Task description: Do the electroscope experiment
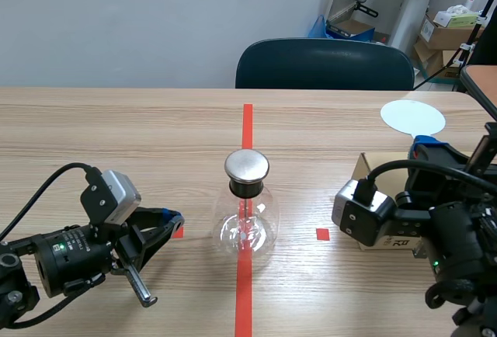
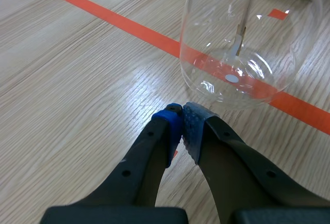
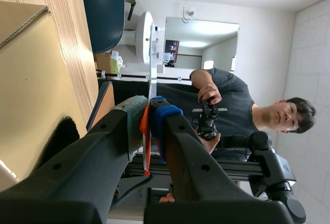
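Status: early stage, I'd say. The right gripper (image 3: 149, 108) is clamping the white disc (image 1: 413, 117) by its near end, with an orange strip (image 3: 146, 146) showing between the pads. The disc is sticking out ahead of the fingers, raised off the table (image 1: 116, 135), and the cardboard box (image 1: 371, 168) is sitting just beside the gripper. So the pick-up is looking done. The disc is hanging well apart from the flask (image 1: 247, 224) and isn't touching its metal cap (image 1: 247, 166), so the contact step and the readout are looking not yet done.

The left gripper (image 2: 183, 114) is lying low over the table, pads pressed together, gripping nothing. The flask is standing just ahead of its fingertips, not touching them.

Flask: clear glass, round belly, standing upright, black collar (image 1: 247, 188) sitting under the shiny flat cap. A thin metal strip (image 2: 240, 38) is hanging down the middle inside. Can't tell whether the leaves are spreading.
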